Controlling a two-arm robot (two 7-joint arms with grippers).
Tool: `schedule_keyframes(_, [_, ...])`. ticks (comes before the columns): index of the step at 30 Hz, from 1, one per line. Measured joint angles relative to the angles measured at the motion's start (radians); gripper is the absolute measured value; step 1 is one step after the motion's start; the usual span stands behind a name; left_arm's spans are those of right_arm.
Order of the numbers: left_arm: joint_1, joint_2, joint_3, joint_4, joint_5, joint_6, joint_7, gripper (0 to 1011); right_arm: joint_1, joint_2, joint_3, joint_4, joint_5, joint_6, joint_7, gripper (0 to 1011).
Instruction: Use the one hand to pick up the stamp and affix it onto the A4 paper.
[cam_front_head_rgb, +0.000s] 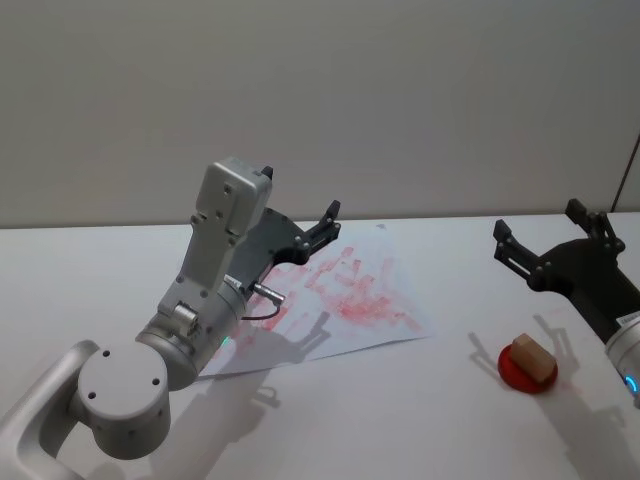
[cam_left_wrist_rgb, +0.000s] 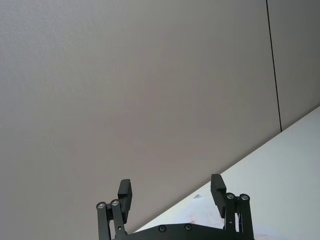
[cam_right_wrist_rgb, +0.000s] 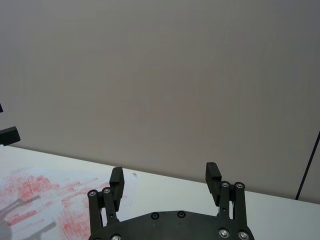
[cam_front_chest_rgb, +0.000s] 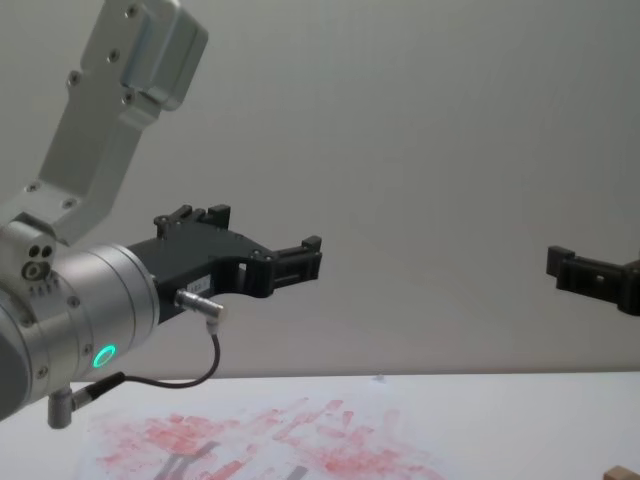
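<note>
- The stamp (cam_front_head_rgb: 533, 358) sits upright on a round red pad (cam_front_head_rgb: 527, 372) near the front right of the white worktop (cam_front_head_rgb: 100, 280), well apart from the paper.
- The right gripper (cam_front_head_rgb: 538, 222), with the blue-lit wrist ring, hangs in the air above and beyond the stamp. Its fingers (cam_right_wrist_rgb: 116, 176) are spread wide and hold nothing, and they point toward the wall.
- The A4 paper (cam_front_head_rgb: 360, 300) lies flat near the middle of the worktop, turned at an angle to its edges and covered with smeared red-pink prints.
- The left gripper (cam_front_head_rgb: 322, 228), with the green-lit ring, is raised over the paper's left part. Its fingers (cam_left_wrist_rgb: 125, 189) are also apart and empty.
- A plain grey wall (cam_front_chest_rgb: 450, 150) stands behind the far edge.
</note>
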Motion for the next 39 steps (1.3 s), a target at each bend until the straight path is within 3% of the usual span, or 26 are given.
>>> schedule_keyframes(39, [0.0,0.0,0.0,0.0,0.0,0.0,0.0,1001,0.0,0.0,0.0,0.0,0.0,0.0,0.0,1001])
